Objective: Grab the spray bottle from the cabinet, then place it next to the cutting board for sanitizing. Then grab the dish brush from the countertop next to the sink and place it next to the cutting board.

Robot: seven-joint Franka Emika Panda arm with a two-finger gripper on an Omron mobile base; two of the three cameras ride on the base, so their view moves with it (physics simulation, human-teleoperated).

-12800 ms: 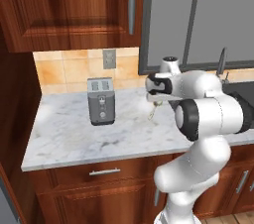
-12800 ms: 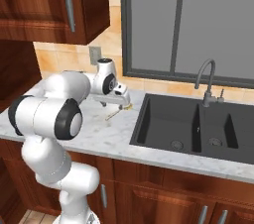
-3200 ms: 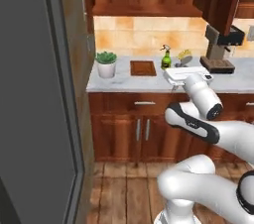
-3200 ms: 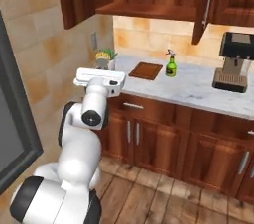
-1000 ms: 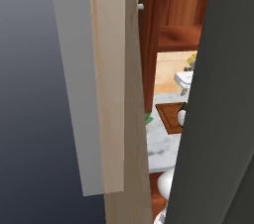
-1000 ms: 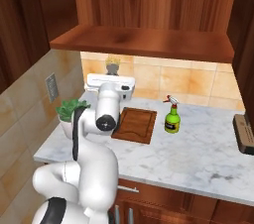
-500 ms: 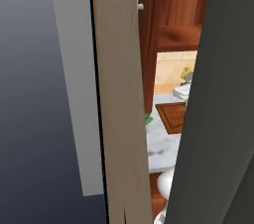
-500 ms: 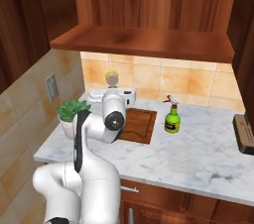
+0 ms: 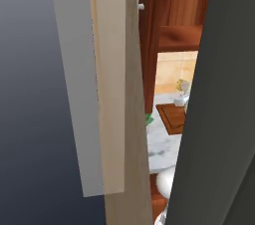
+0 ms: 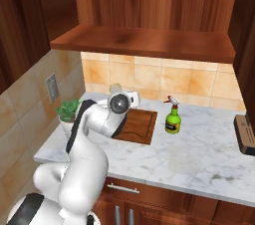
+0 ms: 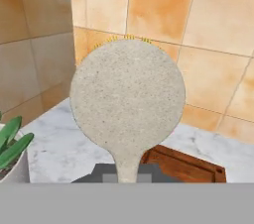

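Gripper (image 11: 127, 176), jaws closed on the thin handle of the dish brush (image 11: 128, 101), whose round pale head stands up close before the hand camera, with yellow bristle tips just showing along its upper rim. In the right base view the hand is poised over the rear left corner of the cutting board (image 10: 136, 125), the brush head (image 10: 115, 89) visible behind the wrist. The spray bottle (image 10: 173, 117) stands upright on the countertop (image 10: 199, 159) just beside the board's right edge, so the first half of the task appears complete. A potted plant (image 10: 68, 111) occupies the left end of the countertop, near the board. The step in hand is judged to be the delivery of the brush. The next move calls for lowering the brush onto bare marble beside the board, probably between board and plant, then parting the jaws.
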